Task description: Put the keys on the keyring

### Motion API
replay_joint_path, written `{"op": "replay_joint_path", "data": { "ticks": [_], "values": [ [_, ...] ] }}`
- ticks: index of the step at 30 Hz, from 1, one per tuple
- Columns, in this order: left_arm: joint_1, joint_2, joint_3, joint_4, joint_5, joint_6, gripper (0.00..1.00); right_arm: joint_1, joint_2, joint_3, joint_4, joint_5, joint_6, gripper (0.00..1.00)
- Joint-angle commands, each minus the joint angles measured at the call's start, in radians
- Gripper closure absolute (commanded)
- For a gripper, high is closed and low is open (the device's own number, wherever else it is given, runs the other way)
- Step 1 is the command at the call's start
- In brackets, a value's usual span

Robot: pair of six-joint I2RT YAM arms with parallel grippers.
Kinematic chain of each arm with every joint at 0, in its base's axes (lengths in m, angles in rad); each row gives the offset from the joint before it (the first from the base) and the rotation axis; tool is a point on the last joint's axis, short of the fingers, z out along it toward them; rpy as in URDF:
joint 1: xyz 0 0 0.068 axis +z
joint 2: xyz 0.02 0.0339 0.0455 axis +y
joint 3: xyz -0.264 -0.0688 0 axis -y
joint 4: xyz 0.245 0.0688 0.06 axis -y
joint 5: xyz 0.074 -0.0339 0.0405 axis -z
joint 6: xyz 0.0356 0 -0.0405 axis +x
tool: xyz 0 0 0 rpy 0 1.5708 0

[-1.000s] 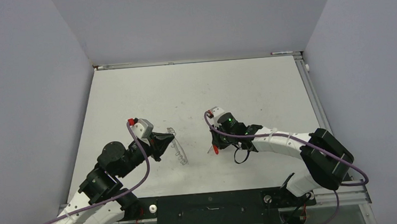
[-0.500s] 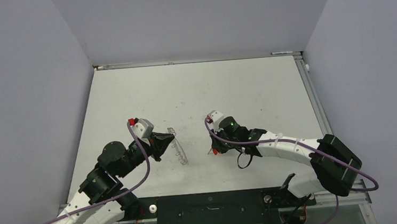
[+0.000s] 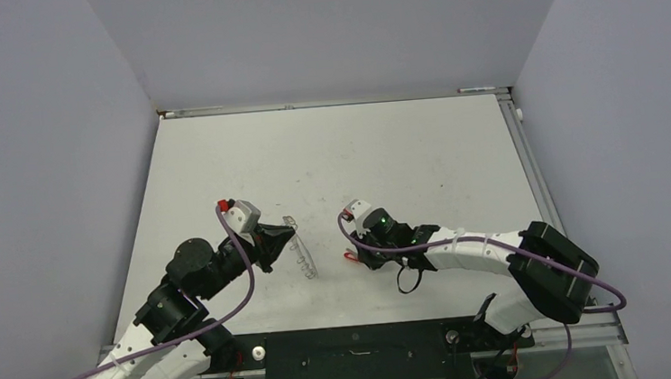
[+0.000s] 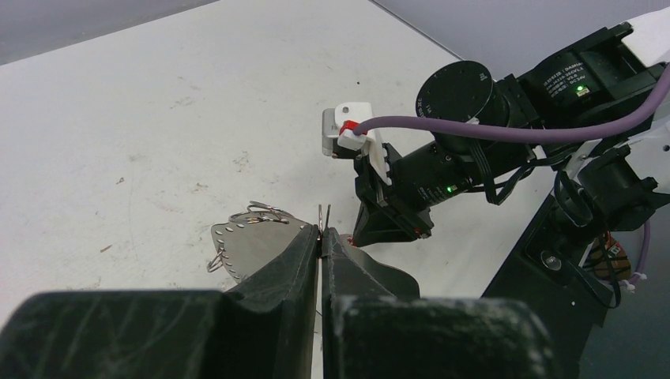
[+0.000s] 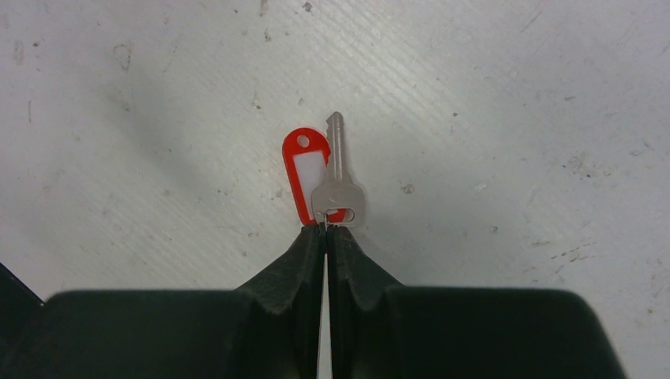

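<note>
Brings the right gripper (image 3: 354,258) further left and a little more toward the near edge than a second ago, closer to the keyring (image 3: 303,255); leaves the left arm where it was. Clamps the right jaws tight on the bottom rim of the key (image 5: 338,189), at its silvery head, with the blade pointing straight away from the fingers. Carries a red tag (image 5: 306,175) along with it, lying just beside the key on its left in the wrist view and overlapping the head. Holds both low over the white table (image 3: 221,162); cannot tell whether touching it. Pinches the keyring's thin wire in the left gripper (image 4: 321,234), jaws fully closed on it, over the table's near half. Shows the ring almost edge-on from above, as a thin line running past the left fingertips, with small silvery loops along its rim. Keeps key and keyring apart, with a bare gap of table between the two facing grippers
</note>
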Motion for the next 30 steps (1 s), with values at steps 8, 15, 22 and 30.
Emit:
{"op": "replay_joint_path", "data": {
  "ticks": [8, 15, 22, 30],
  "values": [
    [0.007, -0.002, 0.008, 0.071, 0.024, -0.017, 1.00, 0.040, -0.049, -0.051, 0.028, 0.108, 0.120, 0.80],
    [0.008, -0.004, 0.006, 0.073, 0.029, -0.020, 1.00, 0.041, -0.084, -0.072, 0.007, 0.149, 0.160, 0.63],
    [0.007, -0.002, 0.006, 0.075, 0.032, -0.021, 1.00, 0.045, -0.184, -0.117, 0.045, 0.121, 0.171, 0.59],
    [0.008, -0.004, 0.006, 0.076, 0.034, -0.024, 1.00, 0.040, -0.186, -0.192, 0.179, 0.107, 0.216, 0.59]
  ]
}}
